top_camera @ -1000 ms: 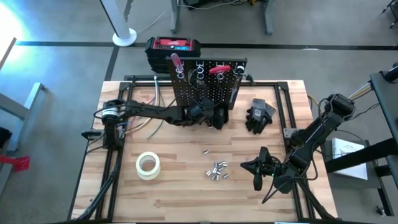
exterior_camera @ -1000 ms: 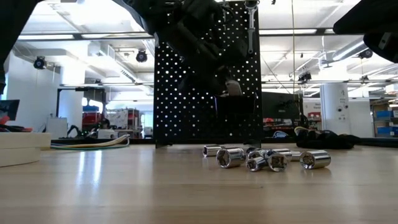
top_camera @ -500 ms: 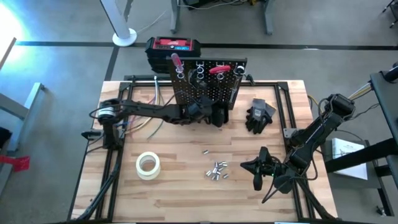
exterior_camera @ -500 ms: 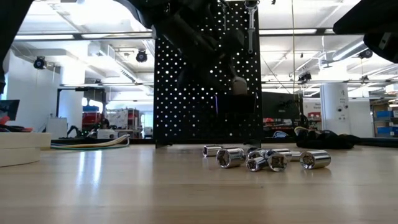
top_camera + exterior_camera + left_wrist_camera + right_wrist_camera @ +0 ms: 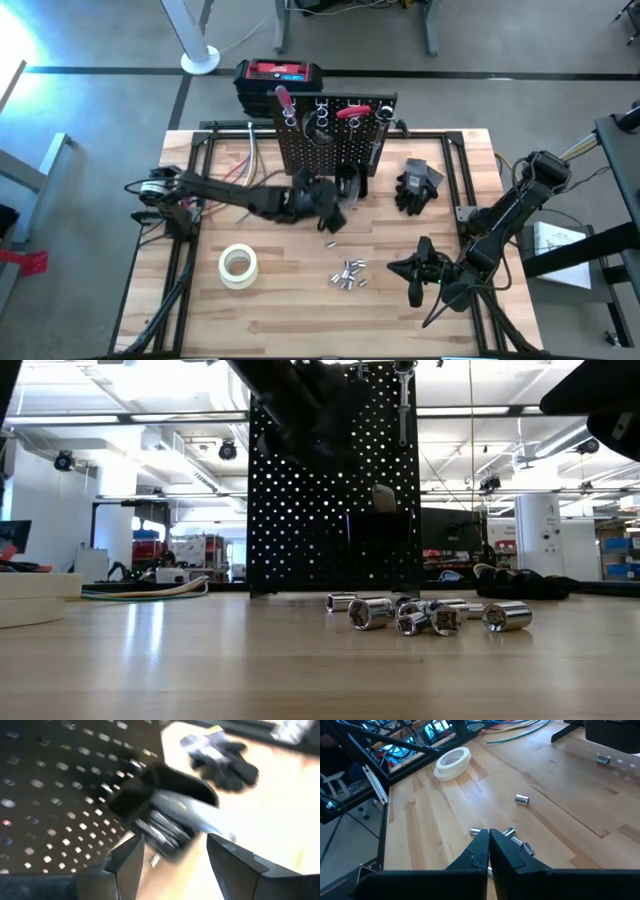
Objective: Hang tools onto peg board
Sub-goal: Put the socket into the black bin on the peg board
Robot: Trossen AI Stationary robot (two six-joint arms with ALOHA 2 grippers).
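bin (image 5: 165, 795) on peg board (image 5: 60, 795) sits beyond left jaws (image 5: 175, 855), spread and empty.

A black peg board (image 5: 328, 135) dotted with holes stands at upper centre, carrying red-handled tools (image 5: 352, 113). Silvery bits (image 5: 347, 274) and a whitish tape roll (image 5: 238, 265) lie on the pale striped-wood worktop (image 5: 280, 300). Black gloves (image 5: 418, 185) sit centre right.

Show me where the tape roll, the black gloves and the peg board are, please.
tape roll (image 5: 238, 266): high view, on its top ring.
black gloves (image 5: 417, 186): high view, middle of the pile.
peg board (image 5: 335, 510): low view, on the perforated face.
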